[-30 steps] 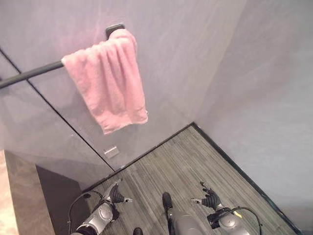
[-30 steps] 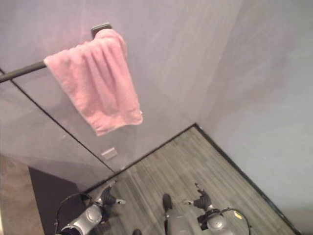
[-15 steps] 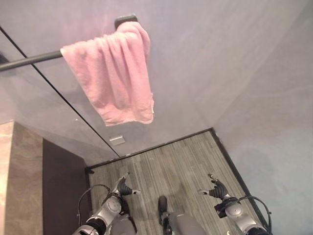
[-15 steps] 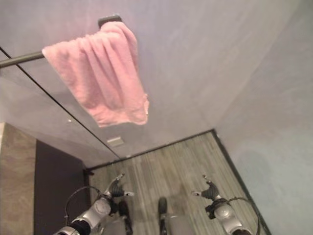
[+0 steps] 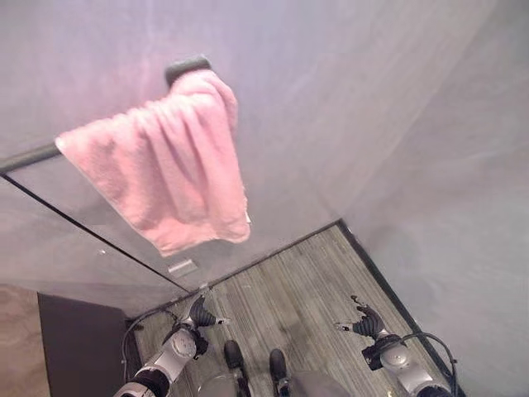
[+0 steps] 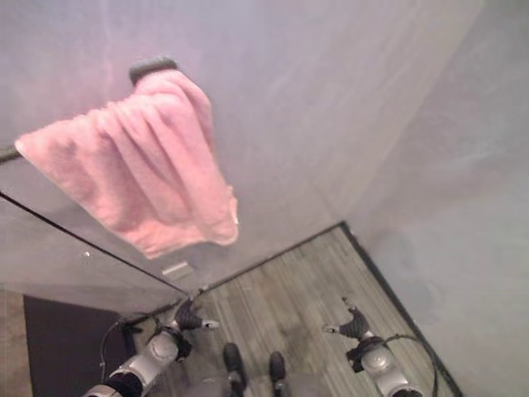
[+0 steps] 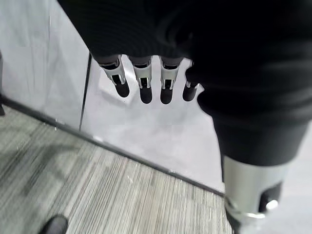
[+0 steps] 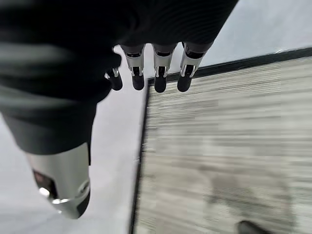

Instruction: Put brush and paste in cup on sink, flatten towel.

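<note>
A pink towel (image 5: 161, 161) hangs bunched in folds over a dark rail (image 5: 25, 157) fixed to the grey wall; its lower edge hangs unevenly. My left hand (image 5: 201, 313) is low by the floor, well below the towel, fingers (image 7: 145, 87) relaxed and holding nothing. My right hand (image 5: 366, 321) is low at the right above the striped floor, fingers (image 8: 158, 68) loosely extended, also empty.
A dark seam in the grey wall runs diagonally below the towel. A small plate (image 5: 182, 267) sits on the wall near the floor. Grey walls meet in a corner at the right above the striped floor (image 5: 306, 281). A dark cabinet side (image 5: 78, 347) stands at lower left.
The whole picture has shifted, so the camera moved; the towel now sits further left in view. Both hands stay low and empty.
</note>
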Controlling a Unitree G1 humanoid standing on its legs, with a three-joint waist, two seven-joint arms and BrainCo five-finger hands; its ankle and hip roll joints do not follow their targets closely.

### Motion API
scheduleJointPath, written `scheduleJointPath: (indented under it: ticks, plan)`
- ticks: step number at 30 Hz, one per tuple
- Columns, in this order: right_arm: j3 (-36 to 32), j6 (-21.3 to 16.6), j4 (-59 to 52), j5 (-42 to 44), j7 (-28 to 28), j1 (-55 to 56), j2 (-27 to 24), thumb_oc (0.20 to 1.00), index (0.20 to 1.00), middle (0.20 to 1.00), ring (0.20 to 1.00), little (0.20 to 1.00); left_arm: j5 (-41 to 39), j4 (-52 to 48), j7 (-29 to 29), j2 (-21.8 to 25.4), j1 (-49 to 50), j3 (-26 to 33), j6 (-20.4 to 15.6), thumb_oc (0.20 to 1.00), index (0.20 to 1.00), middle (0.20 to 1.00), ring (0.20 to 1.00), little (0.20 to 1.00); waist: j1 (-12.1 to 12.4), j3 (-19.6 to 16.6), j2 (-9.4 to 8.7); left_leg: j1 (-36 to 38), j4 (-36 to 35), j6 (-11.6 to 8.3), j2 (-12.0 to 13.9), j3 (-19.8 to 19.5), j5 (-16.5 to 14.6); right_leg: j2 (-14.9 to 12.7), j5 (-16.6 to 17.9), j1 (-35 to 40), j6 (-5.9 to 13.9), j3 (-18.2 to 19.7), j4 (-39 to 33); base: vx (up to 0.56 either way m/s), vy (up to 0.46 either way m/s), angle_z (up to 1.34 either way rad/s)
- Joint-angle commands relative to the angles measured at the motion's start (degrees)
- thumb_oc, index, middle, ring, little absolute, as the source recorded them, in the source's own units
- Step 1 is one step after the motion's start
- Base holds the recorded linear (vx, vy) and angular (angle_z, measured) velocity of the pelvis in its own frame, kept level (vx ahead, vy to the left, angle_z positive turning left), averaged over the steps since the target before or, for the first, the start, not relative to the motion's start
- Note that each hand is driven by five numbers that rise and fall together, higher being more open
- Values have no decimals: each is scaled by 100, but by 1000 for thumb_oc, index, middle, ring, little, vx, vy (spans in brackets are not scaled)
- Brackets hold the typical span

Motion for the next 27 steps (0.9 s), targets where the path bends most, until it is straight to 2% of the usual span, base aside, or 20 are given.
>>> scheduleJointPath:
  ticks: [1,2,5,7,8,9,11,14,16,19,21,22,24,25,26,27]
  plan:
    - [-127,-269,-157,305,-26,-74,143,1000,1000,1000,1000,1000,176,-356,-12,367,24,48,-222,1000,1000,1000,1000,1000,-42,-181,-292,-217,605,-189,-124,-74,-130,-952,1495,301,575,706,-270,146,134,69]
    - [-162,-291,-187,405,-4,-49,138,1000,1000,1000,1000,1000,196,-450,-34,406,44,17,-235,1000,1000,1000,1000,1000,-98,-168,-255,-116,520,-180,-145,-194,-126,-781,1404,165,528,798,-125,155,126,48]
    - [-240,-340,-245,600,3,-31,98,1000,1000,1000,1000,1000,257,-560,-74,466,64,-14,-261,1000,1000,1000,1000,1000,-129,-135,-213,22,488,-206,-166,-372,-133,-803,1240,-83,488,661,-474,173,15,68]
    - [-303,-402,-247,829,91,-20,26,1000,1000,1000,1000,1000,331,-629,-114,532,73,-42,-305,1000,1000,1000,1000,1000,-180,-126,-224,95,480,-242,-213,-634,-149,-583,1034,-241,497,1021,-973,217,-52,36]
    - [-341,-438,-243,904,120,-23,-23,1000,1000,1000,1000,1000,365,-667,-148,567,78,-39,-332,1000,1000,1000,1000,1000,-181,-114,-265,141,511,-266,-248,-771,-195,-584,1028,-225,521,1167,-1343,259,-131,95]
    - [-406,-470,-315,1014,219,-22,-115,1000,1000,1000,1000,1000,459,-653,-168,658,101,-22,-363,1000,1000,1000,1000,1000,-108,-90,-361,231,575,-300,-264,-962,-284,-701,1183,-213,544,1062,-1766,200,-158,108]
    - [-520,-482,-385,1058,264,-14,-196,1000,1000,1000,1000,1000,504,-761,-215,750,209,6,-364,1000,1000,1000,1000,1000,-18,-108,-448,217,638,-333,-275,-1031,-301,-850,1276,-60,564,817,-1917,82,-152,91]
    - [-615,-546,-511,1228,358,-11,-338,1000,1000,1000,1000,1000,480,-707,-242,789,311,98,-389,1000,1000,1000,1000,1000,47,-168,-482,211,576,-393,-237,-1160,-225,-814,1310,96,521,789,-2143,55,-181,53]
    - [-791,-581,-725,1376,411,10,-539,1000,1000,1000,1000,1000,398,-792,-294,895,548,309,-391,1000,1000,1000,1000,1000,164,-264,-512,263,409,-494,-132,-1220,-116,-823,1321,347,479,624,-2454,99,-254,14]
    - [-1052,-669,-1164,1470,438,114,-753,1000,1000,1000,1000,1000,313,-1006,-362,1062,694,482,-460,1000,1000,1000,1000,1000,196,-257,-482,226,450,-616,-24,-1280,-36,-811,1304,458,437,483,-2605,42,-179,25]
    - [-1346,-692,-1549,1526,447,403,-885,1000,1000,1000,1000,1000,263,-1156,-432,1241,623,562,-445,1000,1000,1000,1000,1000,48,-95,-473,-107,1039,-844,177,-946,79,-839,1188,600,307,134,-2625,-65,-224,92]
    - [-1347,-690,-1551,1526,447,402,-885,1000,1000,1000,1000,1000,262,-1156,-433,1241,621,562,-444,1000,1000,1000,1000,1000,40,-94,-469,-131,1077,-847,182,-957,62,-835,1190,600,305,124,-2628,-95,-146,93]
    - [-1280,-663,-1589,1466,428,372,-909,1000,1000,1000,1000,1000,206,-1185,-357,1301,484,657,-434,1000,1000,1000,1000,1000,54,38,-478,-416,1695,-988,161,-1107,174,-823,1191,650,215,59,-2667,-79,-80,46]
    - [-1235,-644,-1562,1436,447,355,-914,1000,1000,1000,1000,1000,189,-1162,-322,1305,420,687,-415,1000,1000,1000,1000,1000,62,45,-489,-436,1706,-1003,156,-1211,169,-812,1171,676,198,71,-2677,-32,-41,30]
    - [-1237,-619,-1516,1413,441,371,-911,1000,1000,1000,1000,1000,172,-1163,-300,1304,381,703,-409,1000,1000,1000,1000,1000,47,26,-477,-392,1546,-1007,254,-1189,203,-814,1158,686,208,61,-2662,13,21,12]
    - [-1260,-605,-1444,1373,437,412,-899,1000,1000,1000,1000,1000,117,-1208,-306,1292,345,728,-412,1000,1000,1000,1000,1000,-16,-38,-442,-232,1067,-1041,588,-936,268,-865,1113,698,276,16,-2653,51,114,-1]
